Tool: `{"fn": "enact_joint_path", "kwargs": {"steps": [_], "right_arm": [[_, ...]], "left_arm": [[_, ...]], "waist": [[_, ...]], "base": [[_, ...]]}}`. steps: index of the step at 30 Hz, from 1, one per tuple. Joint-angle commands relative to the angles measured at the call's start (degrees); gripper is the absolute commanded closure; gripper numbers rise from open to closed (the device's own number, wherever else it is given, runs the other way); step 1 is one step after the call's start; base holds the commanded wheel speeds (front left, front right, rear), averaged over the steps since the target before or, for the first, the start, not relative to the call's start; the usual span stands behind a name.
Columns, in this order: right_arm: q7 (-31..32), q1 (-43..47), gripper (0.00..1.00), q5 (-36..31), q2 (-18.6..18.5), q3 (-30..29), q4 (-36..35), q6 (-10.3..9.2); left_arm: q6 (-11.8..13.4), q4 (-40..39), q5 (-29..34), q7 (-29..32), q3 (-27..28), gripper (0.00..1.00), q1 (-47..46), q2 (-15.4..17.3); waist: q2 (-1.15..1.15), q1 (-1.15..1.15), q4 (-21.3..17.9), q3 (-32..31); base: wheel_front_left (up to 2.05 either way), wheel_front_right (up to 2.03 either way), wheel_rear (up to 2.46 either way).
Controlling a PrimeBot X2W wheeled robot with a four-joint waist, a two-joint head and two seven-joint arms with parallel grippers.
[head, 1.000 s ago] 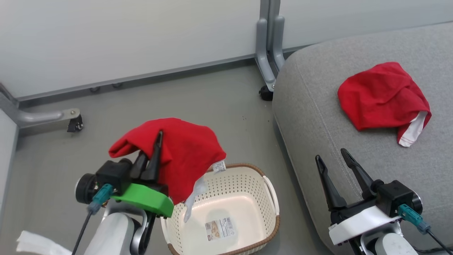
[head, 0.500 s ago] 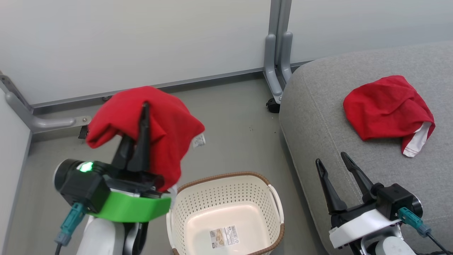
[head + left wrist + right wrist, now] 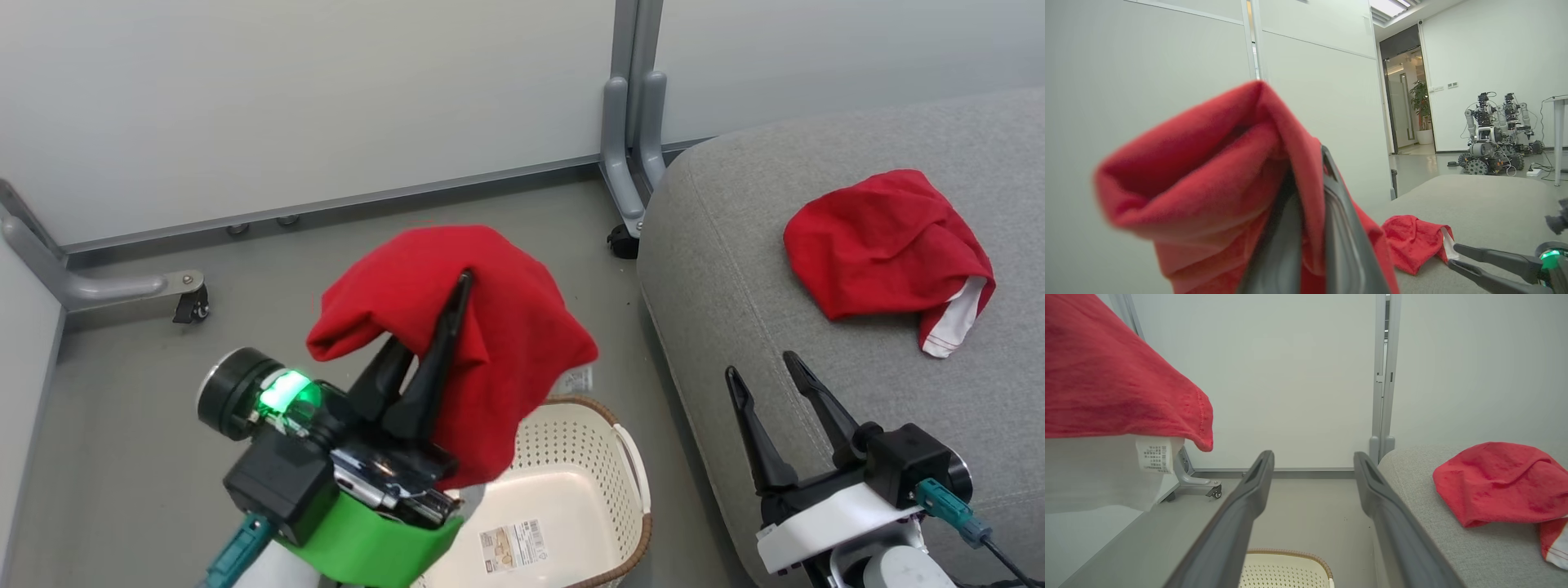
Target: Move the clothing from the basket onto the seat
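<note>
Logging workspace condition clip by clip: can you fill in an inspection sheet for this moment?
Surface: grey floor; grey seat at the right.
Job's things: held garment, red, lifted above the basket; second garment lies on the seat; paper label inside the basket.
Clutter: nothing seen.
Grippers: left gripper, jaws shut on the held garment; right gripper, jaws open, empty, over the seat's edge.
Cables: teal connector with a black lead at the right wrist.
Surroundings: white partitions on grey partition feet with castors; parked robots far off in the left wrist view.
</note>
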Motion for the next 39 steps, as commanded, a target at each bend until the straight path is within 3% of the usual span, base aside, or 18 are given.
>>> {"fn": "enact_joint_path", "kwargs": {"steps": [1, 4, 24, 32, 39], "right_arm": [[0.0, 0.2, 0.00, 0.2, -0.1, 0.0, -0.2, -0.10], [0.0, 0.3, 0.00, 0.2, -0.2, 0.0, -0.3, -0.10], [0.0, 0.2, 0.00, 0.3, -1.1, 1.3, -0.8, -0.10], [0.0, -0.7, 0.00, -3.4, -5.4, 8.6, -3.8, -0.10], [0.0, -3.1, 0.00, -11.5, -9.1, 17.6, -4.1, -0.10]], "left_arm": [[-0.1, -0.6, 0.3, 0.0, -1.3, 1.00, -1.3, 1.0], [-0.1, -0.9, 0.4, 0.0, -3.2, 1.00, -1.5, 1.5], [-0.1, -1.0, -1.1, 0.0, -2.3, 1.00, -0.4, -0.9], [-0.1, -0.8, -1.3, 0.0, -3.0, 1.00, -0.8, -0.9], [-0.1, -0.9, -2.0, 0.0, -4.9, 1.00, -2.2, -1.5]], "waist": [[0.00, 0.00, 0.0, 0.1], [0.00, 0.00, 0.0, 0.2], [0.00, 0.00, 0.0, 0.4], [0.00, 0.00, 0.4, 0.9], [0.00, 0.00, 1.3, 1.0]], "base": [[0.00, 0.00, 0.00], [0.00, 0.00, 0.00], [0.00, 0.00, 0.00], [0.00, 0.00, 0.00], [0.00, 0.00, 0.00]]}}
